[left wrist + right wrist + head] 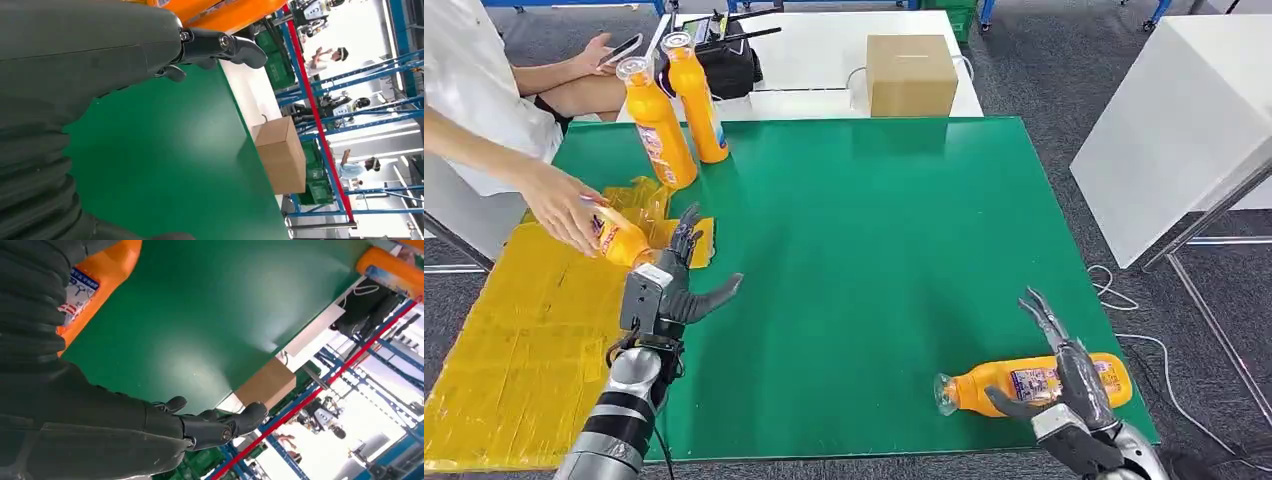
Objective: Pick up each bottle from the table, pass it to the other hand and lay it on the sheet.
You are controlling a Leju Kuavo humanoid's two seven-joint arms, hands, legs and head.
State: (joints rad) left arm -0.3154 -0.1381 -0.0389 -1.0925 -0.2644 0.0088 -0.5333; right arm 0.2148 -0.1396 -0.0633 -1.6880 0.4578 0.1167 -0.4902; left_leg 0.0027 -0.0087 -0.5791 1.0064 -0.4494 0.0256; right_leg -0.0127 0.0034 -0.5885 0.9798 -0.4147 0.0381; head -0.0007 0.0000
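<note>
An orange bottle (1034, 383) lies on its side on the green table (874, 220) at the near right. My right hand (1064, 375) hovers over its label end with fingers spread, holding nothing. My left hand (674, 285) is open at the table's left edge, thumb out to the right, beside the yellow sheet (514, 340). A person's hand (564, 210) holds a second orange bottle (621, 240) down on the sheet just beyond my left hand. Two more orange bottles (674, 110) stand upright at the far left of the table.
A cardboard box (911, 74) and a black device (729, 60) sit on the white table behind. Another white table (1184, 130) stands to the right, with a cable on the floor below it. The seated person is at the far left.
</note>
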